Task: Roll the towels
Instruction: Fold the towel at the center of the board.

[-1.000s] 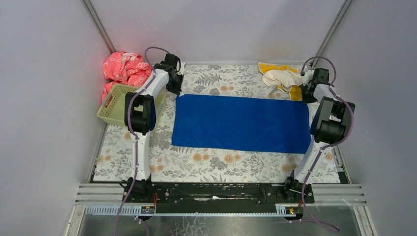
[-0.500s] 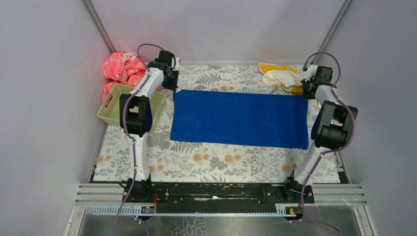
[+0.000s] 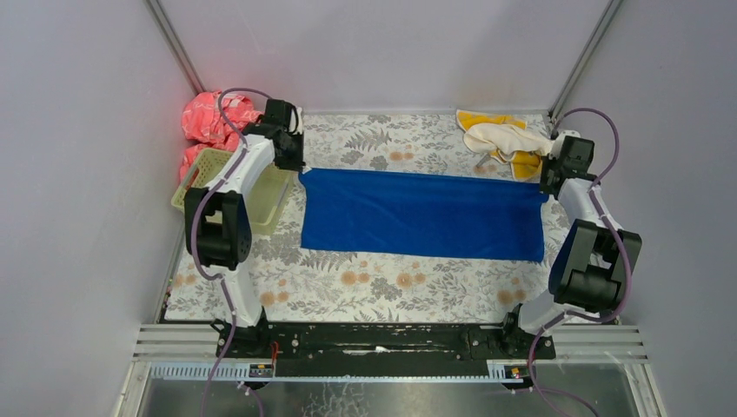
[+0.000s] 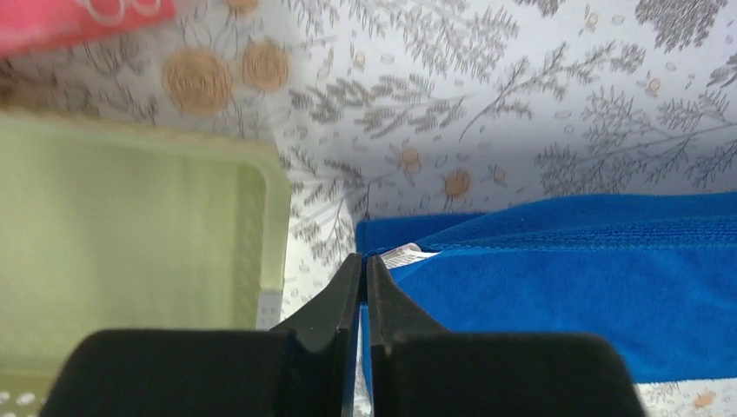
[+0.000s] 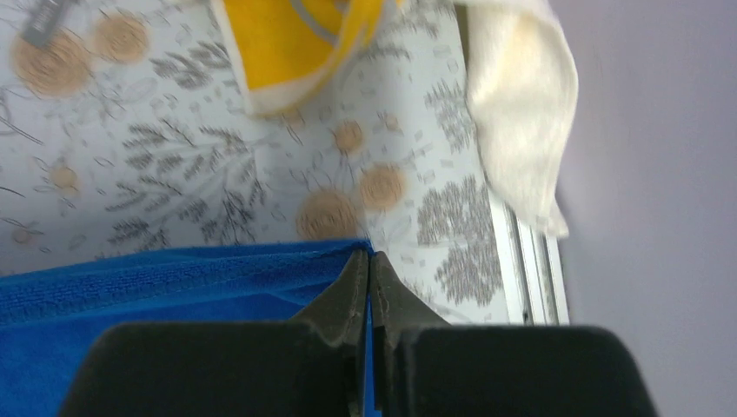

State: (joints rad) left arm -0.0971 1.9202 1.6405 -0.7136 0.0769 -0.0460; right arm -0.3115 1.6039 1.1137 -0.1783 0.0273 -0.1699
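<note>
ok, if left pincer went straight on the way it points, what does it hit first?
Left pincer, shut on the blue towel corner, would probably meet the floral table cover first; green basket lies aside. Depth unclear.

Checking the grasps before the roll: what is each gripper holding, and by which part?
Both hold the blue towel: the left gripper pinches its far left corner, the right gripper its far right corner.

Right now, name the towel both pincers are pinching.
The royal blue towel, stretched flat between the left pincer and right pincer; the cream-white towel and yellow-orange towel lie bunched at the far right corner.
</note>
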